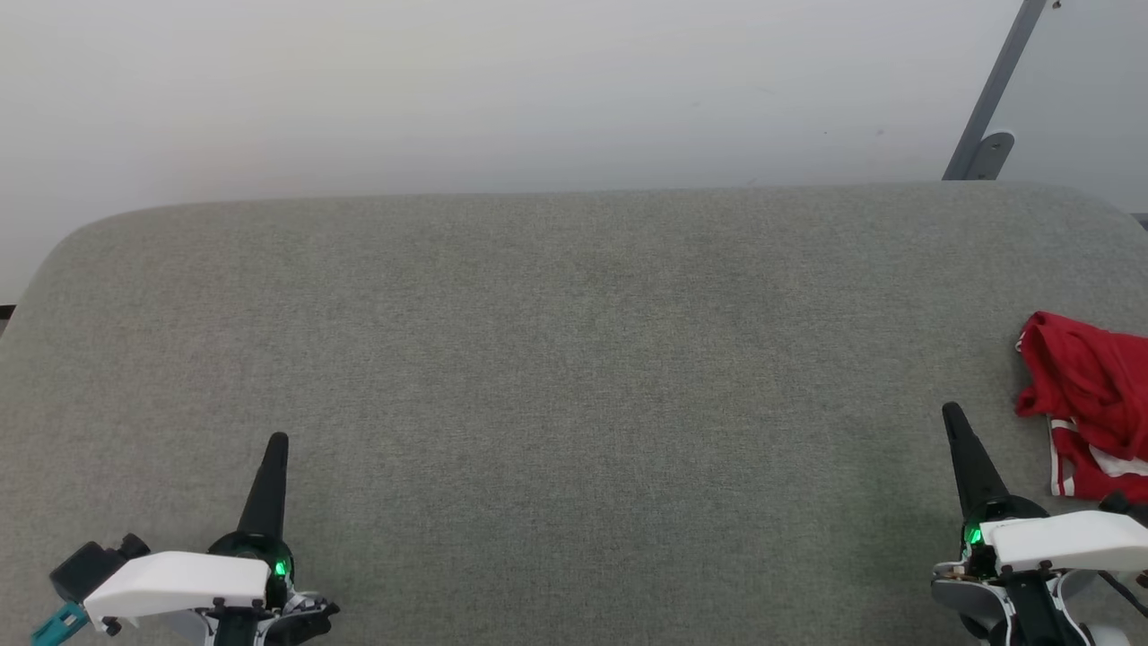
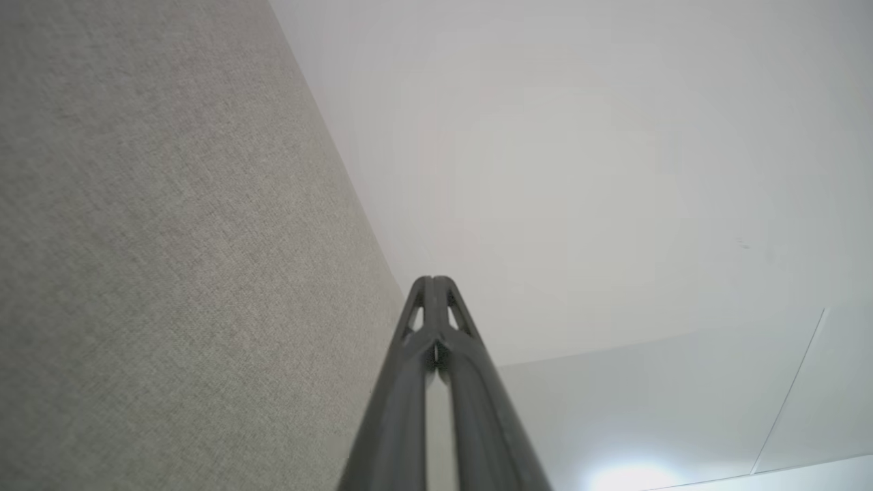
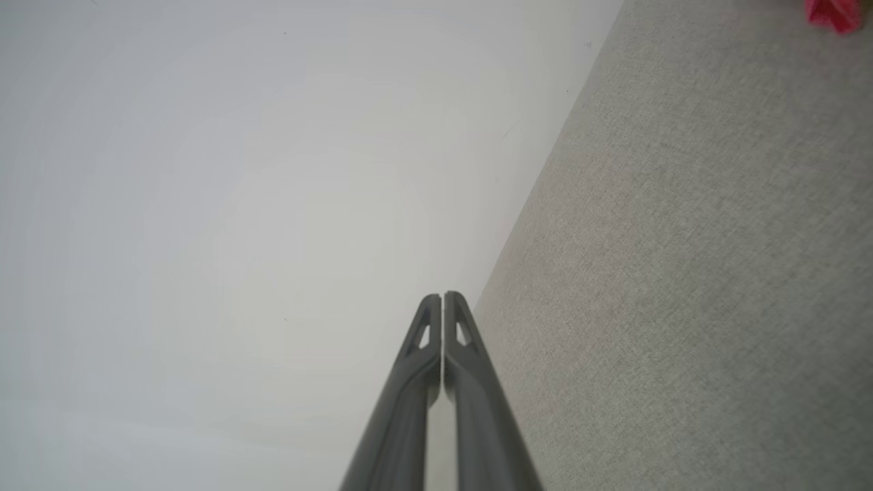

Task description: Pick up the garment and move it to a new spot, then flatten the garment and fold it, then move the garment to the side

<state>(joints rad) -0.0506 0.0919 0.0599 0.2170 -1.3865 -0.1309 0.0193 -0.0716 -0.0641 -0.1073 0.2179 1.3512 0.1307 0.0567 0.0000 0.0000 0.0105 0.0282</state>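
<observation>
The garment (image 1: 1087, 404) lies crumpled at the right edge of the grey padded table (image 1: 574, 359), red with a bit of white and striped trim showing; part of it runs past the head view's right edge. A red tip of the garment (image 3: 833, 13) shows at the top right of the right wrist view. My right gripper (image 1: 951, 414) is shut and empty, just left of the garment and apart from it. At the lower left, my left gripper (image 1: 278, 441) is also shut with nothing in it. In each wrist view the fingertips meet: left gripper (image 2: 434, 281), right gripper (image 3: 442, 297).
A pale wall stands beyond the table's rounded far edge. A grey metal post (image 1: 995, 99) slants at the upper right. The broad middle of the table is bare fabric.
</observation>
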